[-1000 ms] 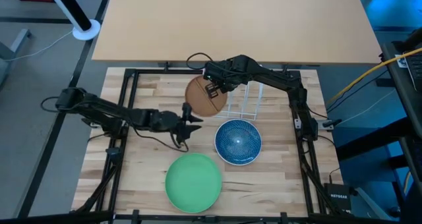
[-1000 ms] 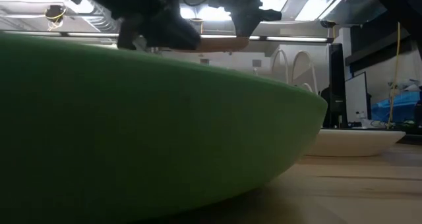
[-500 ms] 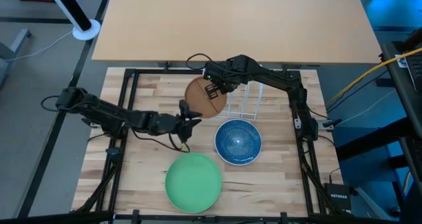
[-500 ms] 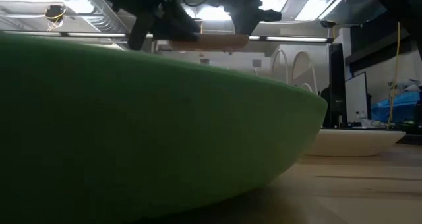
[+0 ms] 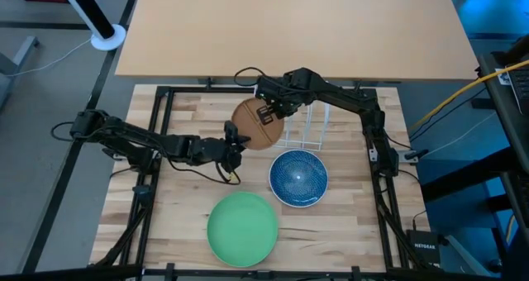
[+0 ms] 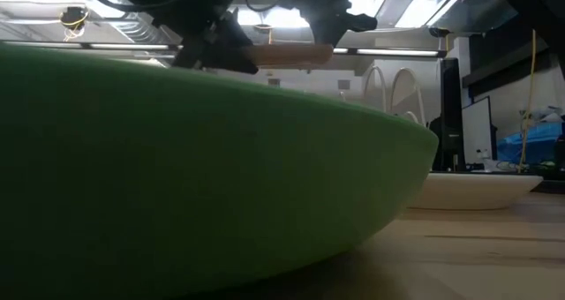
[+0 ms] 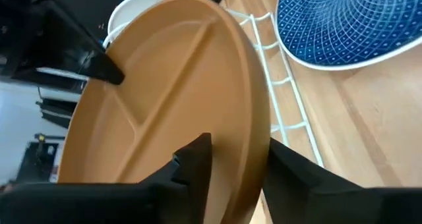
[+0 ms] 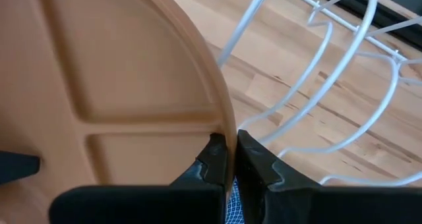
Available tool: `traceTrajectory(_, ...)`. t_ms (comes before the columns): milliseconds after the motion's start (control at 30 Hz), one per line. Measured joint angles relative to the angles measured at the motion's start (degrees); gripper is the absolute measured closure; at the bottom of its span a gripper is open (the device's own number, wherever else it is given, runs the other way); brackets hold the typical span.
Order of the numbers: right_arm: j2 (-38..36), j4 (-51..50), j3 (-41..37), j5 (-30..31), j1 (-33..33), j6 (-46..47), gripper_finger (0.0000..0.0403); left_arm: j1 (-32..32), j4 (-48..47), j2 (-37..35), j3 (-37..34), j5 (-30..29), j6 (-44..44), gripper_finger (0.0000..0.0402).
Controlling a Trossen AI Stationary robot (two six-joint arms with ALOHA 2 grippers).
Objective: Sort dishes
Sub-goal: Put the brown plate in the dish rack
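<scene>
Since the earlier frames the left tool [image 5: 232, 142] has moved up from the middle of the counter to the lower-left rim of the round brown wood-like divided plate [image 5: 256, 121], and its fingers now straddle that rim, one on each face, not yet clearly pressed shut. The right tool [image 5: 266, 111] has stayed where it was, pinched tight on the plate's opposite edge, holding it tilted above the light wooden slatted counter [image 5: 355, 223] just beside the white wire rack [image 5: 310, 128].

The main risk, as I judge it, is the handover. If the right tool lets go before the left tool has closed firmly, the plate could slip and drop onto the rack wires or onto the blue speckle-patterned round dish [image 5: 298, 178] lying just below it. Two arms pulling on one rigid plate could also twist it out of either grip. The plate's rim sits near the wire loops and may catch on them.

The large plain green round plate [image 5: 242, 228] rests near the counter's front edge, apart from the others, and fills most of the low view. A white plate is hard to make out: only a pale rim shows behind the brown plate in the left wrist view.
</scene>
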Motion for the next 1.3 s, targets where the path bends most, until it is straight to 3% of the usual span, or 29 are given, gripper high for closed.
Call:
traceTrajectory(233,0.01,0.87,0.0,-1.59,0.0,-0.64,0.0376,-0.18,-0.82,0.22,-0.14,1.55,1.17,0.0379)
traceTrajectory(533,0.0,3.92,0.02,-1.81,0.02,-1.12,0.0351,-2.18,-0.51,0.16,-0.14,-0.72,0.5,0.0379)
traceTrajectory(867,0.0,7.66,0.0,-2.32,-0.36,-3.76,0.0264,-2.41,-0.44,-0.02,-0.09,-0.98,-3.11,0.0381)
traceTrajectory(1100,0.0,7.75,0.0,-2.64,-2.37,-9.22,0.0236,-2.52,-4.42,-0.02,-0.05,-0.52,-10.67,0.0381)
traceTrajectory(1300,-0.39,10.04,-0.02,2.57,-3.42,-16.12,0.0236,-4.38,-4.45,-0.02,-0.05,2.1,-20.38,0.0381)
